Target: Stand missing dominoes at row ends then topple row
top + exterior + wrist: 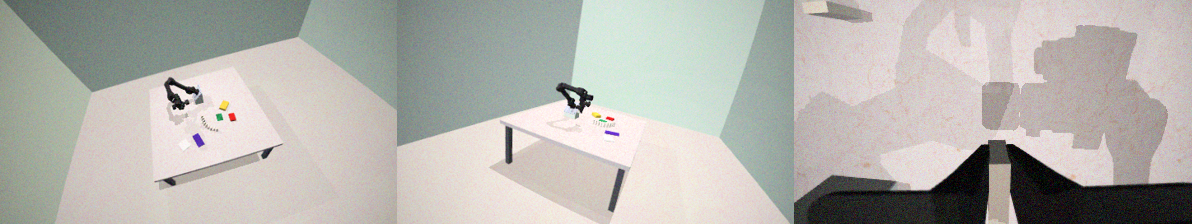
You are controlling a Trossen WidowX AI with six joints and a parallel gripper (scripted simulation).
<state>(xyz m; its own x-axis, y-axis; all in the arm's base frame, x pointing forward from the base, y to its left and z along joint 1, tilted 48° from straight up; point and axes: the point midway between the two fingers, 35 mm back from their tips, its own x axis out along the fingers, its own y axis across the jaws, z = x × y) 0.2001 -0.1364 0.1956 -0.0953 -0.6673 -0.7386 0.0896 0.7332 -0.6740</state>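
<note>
My gripper [997, 152] [179, 108] [582, 109] is shut on a pale domino [998, 180], which stands upright between the dark fingers in the wrist view. It hangs above the table [247, 128], left of the curved row of small standing dominoes [208, 125] [604, 123]. The held domino's shadow falls on the table top just ahead of the fingers. One pale domino [825, 7] of the row shows at the top left corner of the wrist view.
Flat coloured blocks lie around the row: yellow [224, 105], green [219, 117], red [232, 117], purple [198, 140] and white [184, 144]. The arm's grey base [198, 98] [572, 114] stands at the back of the table.
</note>
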